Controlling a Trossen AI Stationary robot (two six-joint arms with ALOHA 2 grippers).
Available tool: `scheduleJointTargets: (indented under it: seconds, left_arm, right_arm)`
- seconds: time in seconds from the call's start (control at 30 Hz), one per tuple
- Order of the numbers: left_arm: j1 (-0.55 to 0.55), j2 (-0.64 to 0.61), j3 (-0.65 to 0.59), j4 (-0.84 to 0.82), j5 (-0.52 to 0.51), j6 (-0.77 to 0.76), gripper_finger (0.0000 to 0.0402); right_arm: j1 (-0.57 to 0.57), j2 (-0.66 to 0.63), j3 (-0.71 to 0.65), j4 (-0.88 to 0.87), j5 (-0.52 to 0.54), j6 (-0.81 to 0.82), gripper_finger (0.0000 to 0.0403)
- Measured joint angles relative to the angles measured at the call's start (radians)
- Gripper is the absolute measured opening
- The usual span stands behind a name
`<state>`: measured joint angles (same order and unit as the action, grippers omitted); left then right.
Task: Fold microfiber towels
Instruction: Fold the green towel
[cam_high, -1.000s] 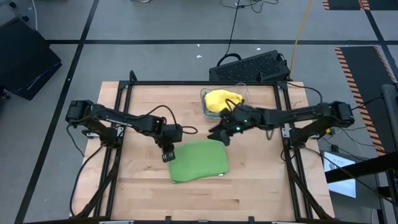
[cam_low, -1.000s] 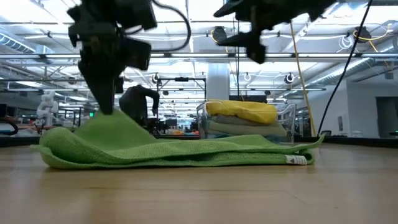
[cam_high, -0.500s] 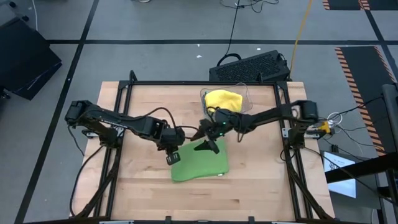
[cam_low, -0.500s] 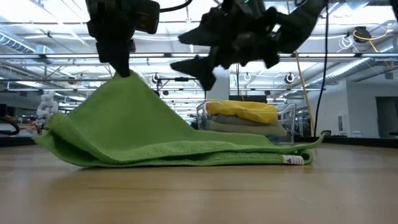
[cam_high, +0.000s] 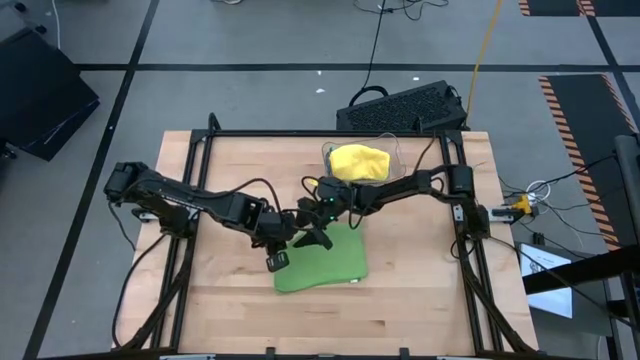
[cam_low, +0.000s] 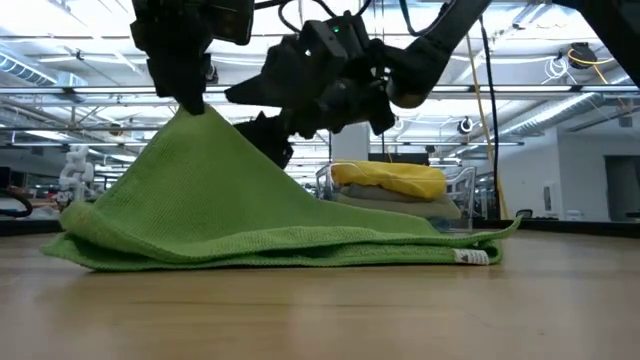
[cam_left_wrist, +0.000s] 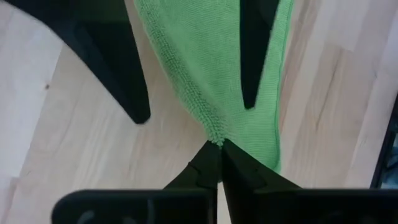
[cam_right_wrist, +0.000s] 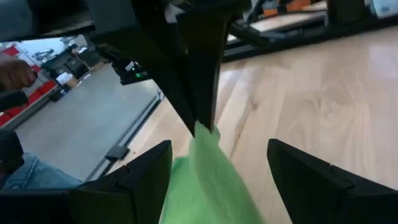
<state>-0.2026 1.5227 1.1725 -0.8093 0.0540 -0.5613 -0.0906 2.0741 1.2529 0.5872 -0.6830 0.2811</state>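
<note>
A bright green towel (cam_high: 325, 262) lies on the table's middle, its left part pulled up into a peak (cam_low: 195, 115). My left gripper (cam_low: 190, 100) is shut on that peak. My right gripper (cam_right_wrist: 217, 177) is open and nearly level. It reaches in from the right just below the left gripper (cam_right_wrist: 199, 87), one finger (cam_left_wrist: 255, 56) on each side of the raised green cloth (cam_right_wrist: 208, 168); no touch shows. A yellow towel (cam_high: 358, 160) tops a stack in the clear bin (cam_low: 455, 200). My left gripper pinches a hemmed edge of the green towel (cam_left_wrist: 214, 138) between its two fingertips. The fingers come from above, pointing steeply down. The cloth slopes away below them like a tent, drawn fairly straight, and the towel's right part (cam_low: 430, 245) lies flat on the table. One layer or several, I cannot tell.
The clear bin (cam_high: 385, 170) stands at the table's far middle, behind the towel. A black keyboard-like box (cam_high: 405, 105) sits beyond the far edge. Bare wood (cam_high: 230, 310) lies along the near side and on the left.
My left gripper has risen with the towel's left part, pulling it from a low hump into a tall peak while the right part stayed flat. My right gripper has come from beside the bin down and toward the table's left, rolling as it went, to the raised cloth.
</note>
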Motion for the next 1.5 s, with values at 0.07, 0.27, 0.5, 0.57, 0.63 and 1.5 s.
scheduleJointTargets:
  seconds: [0.07,0.27,0.5,0.57,0.63,1.5]
  left_arm:
    - [-0.002,0.0,0.0,0.002,-0.001,-0.002,0.0007]
    - [-0.002,0.0,0.0,0.006,-0.003,-0.038,0.0015]
    - [-0.002,0.0,0.0,0.014,-0.003,-0.045,0.0006]
    - [-0.001,0.0,0.0,0.023,-0.003,-0.046,0.0011]
    - [-0.001,0.0,0.0,0.026,-0.004,-0.052,0.0014]
    - [-0.358,0.0,-0.484,0.659,-0.085,-1.397,0.0259]
  right_arm:
    - [0.001,0.014,0.004,0.013,-0.001,-0.01,0.0249]
    - [0.012,0.036,0.002,0.029,-0.004,-0.027,0.0201]
    - [0.022,0.036,0.002,0.023,-0.002,-0.059,0.0104]
    - [0.022,0.036,0.002,0.021,0.007,-0.059,0.0068]
    - [0.021,0.036,0.002,0.012,0.04,-0.059,0.0034]
    - [0.013,0.009,0.001,-0.069,0.048,-0.139,0.0003]
